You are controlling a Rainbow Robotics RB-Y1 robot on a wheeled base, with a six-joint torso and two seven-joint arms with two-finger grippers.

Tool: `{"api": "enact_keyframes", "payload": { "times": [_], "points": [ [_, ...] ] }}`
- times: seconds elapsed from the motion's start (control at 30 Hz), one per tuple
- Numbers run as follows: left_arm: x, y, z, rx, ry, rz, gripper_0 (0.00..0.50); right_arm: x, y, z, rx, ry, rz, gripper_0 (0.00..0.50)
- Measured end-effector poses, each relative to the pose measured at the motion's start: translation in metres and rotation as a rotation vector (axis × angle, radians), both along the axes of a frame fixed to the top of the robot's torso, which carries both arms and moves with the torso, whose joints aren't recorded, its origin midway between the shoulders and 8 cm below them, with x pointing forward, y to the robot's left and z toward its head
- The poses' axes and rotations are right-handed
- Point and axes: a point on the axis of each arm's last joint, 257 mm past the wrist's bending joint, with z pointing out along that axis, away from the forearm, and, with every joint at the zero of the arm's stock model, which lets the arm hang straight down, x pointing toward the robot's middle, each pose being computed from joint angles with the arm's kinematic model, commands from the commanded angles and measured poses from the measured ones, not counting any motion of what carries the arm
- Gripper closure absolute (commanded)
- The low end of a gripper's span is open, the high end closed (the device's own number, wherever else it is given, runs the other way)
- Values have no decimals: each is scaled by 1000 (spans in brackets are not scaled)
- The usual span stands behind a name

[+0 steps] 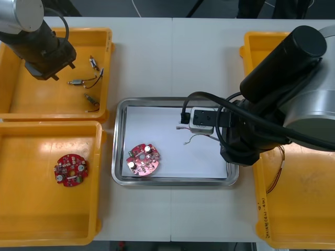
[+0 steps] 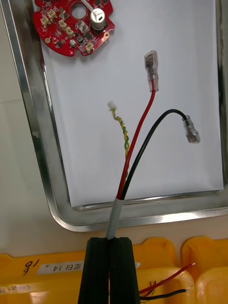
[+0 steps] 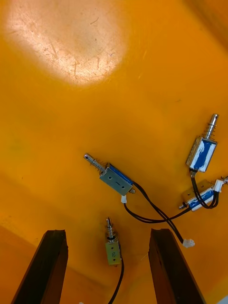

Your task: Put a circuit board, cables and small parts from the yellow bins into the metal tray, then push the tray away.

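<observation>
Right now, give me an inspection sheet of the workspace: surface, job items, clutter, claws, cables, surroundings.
Surface: light table, yellow bins at both sides.
Job's things: metal tray, white inside, holds one circuit board; second circuit board in near left bin; small metal parts in far left bin.
Clutter: nothing seen.
Claws: left claw open above the small metal parts; right claw shut on a cable over the tray.
Cables: held cable's red, black and twisted yellow wires end over the tray; more cables in a right bin.
Surroundings: dark floor beyond the far edge.
</observation>
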Motion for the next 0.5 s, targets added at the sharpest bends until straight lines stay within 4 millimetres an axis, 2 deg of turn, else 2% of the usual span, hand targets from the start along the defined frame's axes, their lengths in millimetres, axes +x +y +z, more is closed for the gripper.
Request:
{"api": "enact_keyframes", "payload": {
  "times": [0.1,0.27,0.5],
  "points": [
    [4,-1,-4,-13,4,7,0,4,3,-7,-25,18,67,500],
    [10,0,-11,-32,-4,24,0,11,9,-18,-5,59,49,500],
    [19,6,-26,-64,-3,59,0,21,22,-30,-26,0,57,500]
  ]
}}
